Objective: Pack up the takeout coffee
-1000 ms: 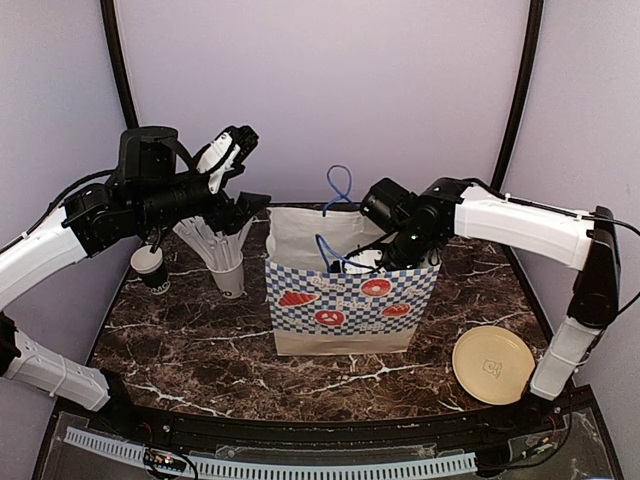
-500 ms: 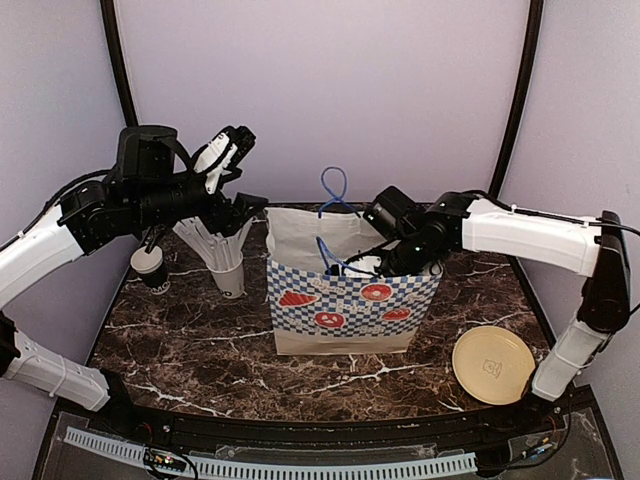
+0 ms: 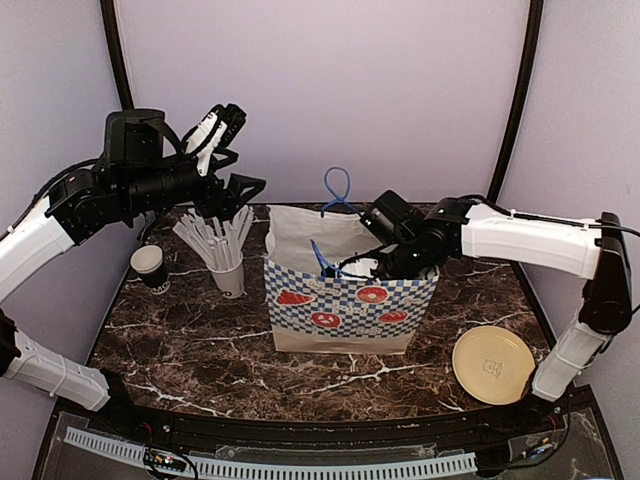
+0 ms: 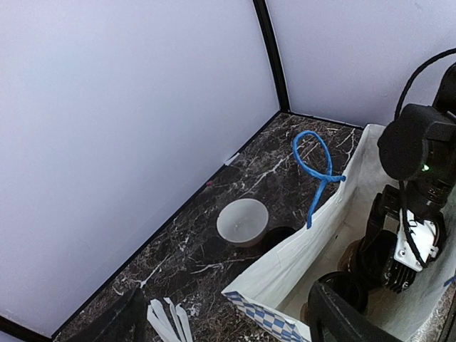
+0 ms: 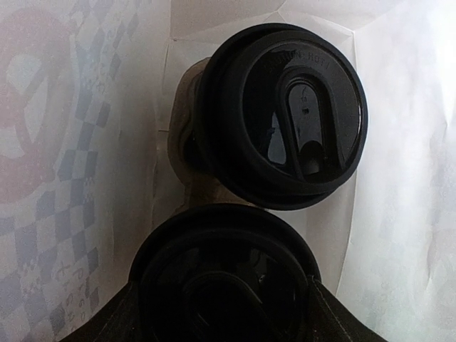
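Observation:
The checkered paper bag [image 3: 340,305] stands mid-table with its blue handles up. My right gripper [image 3: 385,268] reaches down inside it. In the right wrist view it [image 5: 222,313] is shut on a black-lidded takeout coffee [image 5: 224,271], the fingers [image 5: 107,320] hugging the lid's sides. A second lidded coffee [image 5: 281,114] stands just beyond on the bag floor. An unlidded black cup [image 3: 148,266] sits at the far left of the table. My left gripper [image 3: 228,198] hangs open and empty, high above the left rear; in its own view it [image 4: 228,329] looks down at the bag [image 4: 299,263].
A white cup of white sticks [image 3: 228,268] stands left of the bag. A white bowl [image 4: 242,221] sits behind the bag near the back wall, with a dark round object [image 4: 281,235] beside it. A tan round plate [image 3: 492,365] lies front right.
My left arm has lifted slightly above the stick cup. My right gripper has shifted slightly left and lower inside the bag, and the bag's handle swayed.

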`<state>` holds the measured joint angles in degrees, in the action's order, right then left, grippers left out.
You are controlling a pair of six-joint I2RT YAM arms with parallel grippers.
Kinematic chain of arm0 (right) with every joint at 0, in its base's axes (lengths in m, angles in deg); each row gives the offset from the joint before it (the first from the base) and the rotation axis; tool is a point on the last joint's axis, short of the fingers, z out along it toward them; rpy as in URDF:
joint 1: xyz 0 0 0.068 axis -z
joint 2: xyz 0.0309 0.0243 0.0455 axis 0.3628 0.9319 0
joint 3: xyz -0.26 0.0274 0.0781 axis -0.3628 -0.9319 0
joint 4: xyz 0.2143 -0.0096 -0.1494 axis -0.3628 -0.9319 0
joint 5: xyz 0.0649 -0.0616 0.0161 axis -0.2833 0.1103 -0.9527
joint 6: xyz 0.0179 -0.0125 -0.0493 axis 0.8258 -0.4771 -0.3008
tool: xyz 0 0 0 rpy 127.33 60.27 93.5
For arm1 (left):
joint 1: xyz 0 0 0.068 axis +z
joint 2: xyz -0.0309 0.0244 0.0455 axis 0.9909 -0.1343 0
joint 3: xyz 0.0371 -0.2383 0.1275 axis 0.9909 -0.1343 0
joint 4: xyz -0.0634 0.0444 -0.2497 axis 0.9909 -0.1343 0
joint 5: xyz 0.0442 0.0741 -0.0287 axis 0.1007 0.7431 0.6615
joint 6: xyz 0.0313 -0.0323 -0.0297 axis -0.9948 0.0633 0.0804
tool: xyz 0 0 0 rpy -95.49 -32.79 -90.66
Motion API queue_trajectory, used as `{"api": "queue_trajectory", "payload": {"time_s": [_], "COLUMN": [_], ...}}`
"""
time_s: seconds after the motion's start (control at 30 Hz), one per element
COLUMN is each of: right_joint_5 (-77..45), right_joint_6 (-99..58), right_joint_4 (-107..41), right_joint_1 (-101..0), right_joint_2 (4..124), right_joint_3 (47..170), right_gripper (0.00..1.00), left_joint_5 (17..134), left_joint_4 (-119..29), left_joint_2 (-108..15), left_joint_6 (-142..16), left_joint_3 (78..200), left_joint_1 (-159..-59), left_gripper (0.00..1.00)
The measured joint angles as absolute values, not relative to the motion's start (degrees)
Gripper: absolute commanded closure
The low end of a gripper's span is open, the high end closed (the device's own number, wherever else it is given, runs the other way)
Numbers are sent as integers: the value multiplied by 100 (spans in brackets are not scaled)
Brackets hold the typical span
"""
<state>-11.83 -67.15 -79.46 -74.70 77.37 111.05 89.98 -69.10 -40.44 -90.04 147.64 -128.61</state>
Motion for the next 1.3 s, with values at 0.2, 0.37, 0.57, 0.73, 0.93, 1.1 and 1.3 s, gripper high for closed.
{"api": "queue_trajectory", "payload": {"time_s": [0.2,0.37,0.57,0.73,0.93,1.1,1.3], "right_joint_5": [-2077,-1742,-1408,-1537,-2035,-2332,-2407], "right_joint_6": [-6739,-6652,-6599,-6619,-6665,-6708,-6733], "right_joint_4": [-7949,-7859,-7774,-8027,-8884,-9452,-9889], "right_joint_1": [-6889,-7127,-7420,-7376,-7358,-7334,-7328], "right_joint_2": [7855,7818,7704,7726,7815,7903,7957], "right_joint_3": [11238,11159,11022,11190,11614,11909,12458], "right_gripper": [49,46,30,15,1,2,1], "left_joint_5": [8821,8775,8766,8768,8777,8775,8653], "left_joint_4": [-6956,-6995,-7004,-7030,-7098,-7133,-7194], "left_joint_2": [-4083,-4188,-4204,-4223,-4225,-4236,-4271], "left_joint_6": [-8904,-8834,-8711,-8635,-8583,-8580,-8583], "left_joint_3": [14943,15024,15024,15037,15037,15037,15037], "left_joint_1": [-12863,-12861,-12861,-12861,-12861,-12861,-12861], "left_gripper": [20,19,19,18,17,16,16]}}
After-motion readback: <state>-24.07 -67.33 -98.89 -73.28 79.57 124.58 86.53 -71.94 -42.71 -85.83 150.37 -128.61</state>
